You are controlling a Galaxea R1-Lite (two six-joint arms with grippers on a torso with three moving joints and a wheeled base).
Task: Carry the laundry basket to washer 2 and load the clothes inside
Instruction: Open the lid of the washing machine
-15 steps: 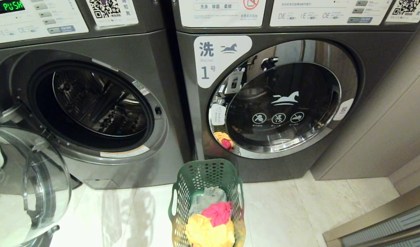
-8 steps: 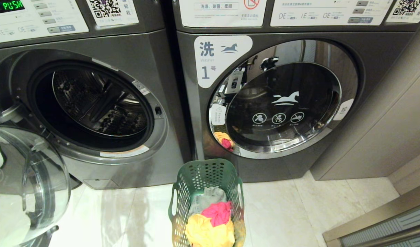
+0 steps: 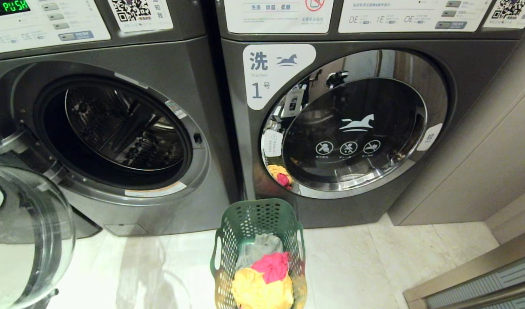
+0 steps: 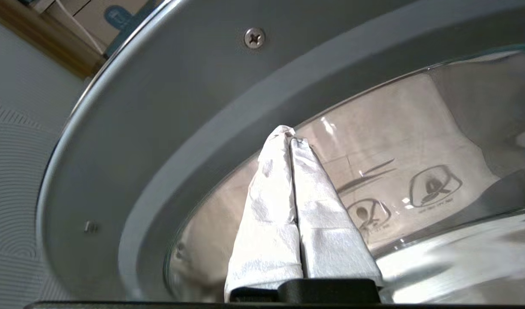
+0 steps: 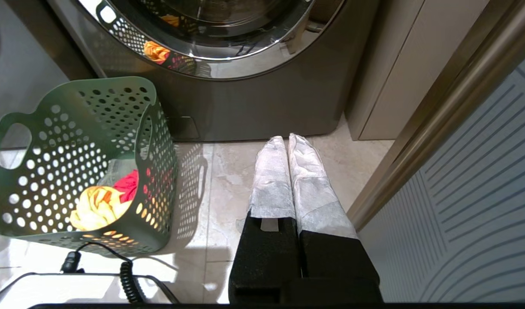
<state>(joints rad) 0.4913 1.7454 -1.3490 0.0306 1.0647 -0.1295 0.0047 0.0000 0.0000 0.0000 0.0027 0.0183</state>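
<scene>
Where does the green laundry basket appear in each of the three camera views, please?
Head view: the laundry basket stands bottom centre, on the floor.
Left wrist view: not in it.
Right wrist view: laundry basket at the left.
Shared landmark: the closed washer door, behind it in both.

Pale tiled floor [image 3: 352,266] under the laundry basket [image 3: 245,223], washers.
</scene>
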